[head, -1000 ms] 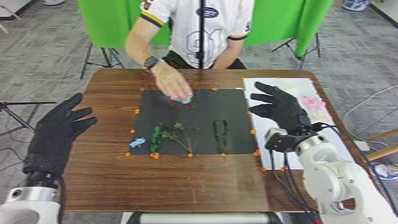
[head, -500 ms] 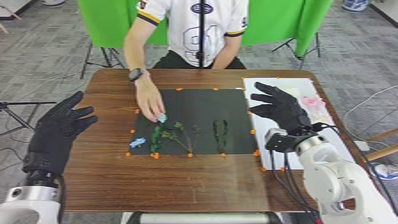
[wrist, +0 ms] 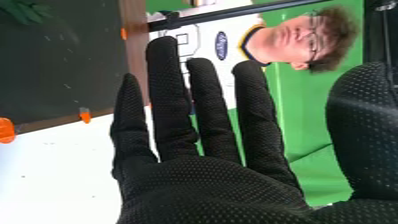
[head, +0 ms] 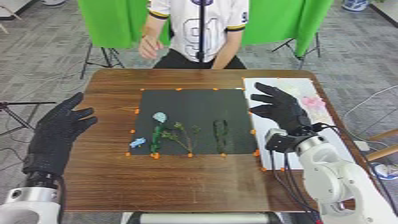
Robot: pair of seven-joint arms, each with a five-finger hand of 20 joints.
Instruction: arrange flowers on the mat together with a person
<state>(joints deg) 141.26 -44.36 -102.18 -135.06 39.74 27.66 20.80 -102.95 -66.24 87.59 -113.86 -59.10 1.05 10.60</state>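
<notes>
My black-gloved right fingers [wrist: 218, 117], spread and empty, hover by the dark rectangular mat [head: 182, 105]. Stems and blue blooms lie there; pink flowers [head: 313, 103] seemingly remain to place.

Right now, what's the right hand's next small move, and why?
Probably ease the right hand toward the pale pink flowers on the white sheet: it hangs open beside them, the rightmost dark-green stem on the black mat has no bloom on top, and the person's hand is off the mat.
</notes>
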